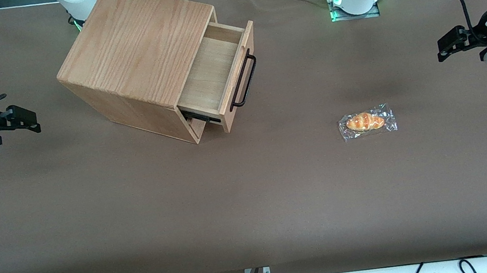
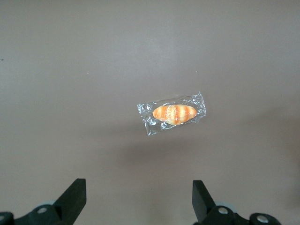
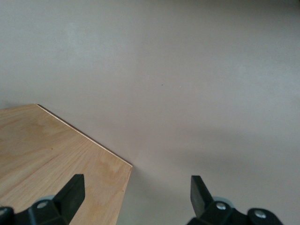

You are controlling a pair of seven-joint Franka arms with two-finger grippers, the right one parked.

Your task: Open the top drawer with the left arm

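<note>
The top drawer (image 1: 211, 76) of the oak cabinet (image 1: 135, 42) stands pulled partway out, and its inside looks empty. Its long black bar handle (image 1: 243, 82) is on the drawer front. The left arm's black gripper (image 1: 445, 50) hangs above the table at the working arm's end, well away from the drawer and touching nothing. In the left wrist view the gripper (image 2: 138, 187) is open and empty, with bare table between its fingers (image 2: 75, 194).
A wrapped croissant in clear plastic (image 1: 367, 122) lies on the brown table (image 1: 254, 211), between the drawer and the gripper and nearer the front camera; it also shows in the left wrist view (image 2: 172, 114). The cabinet top shows in the right wrist view (image 3: 56, 154).
</note>
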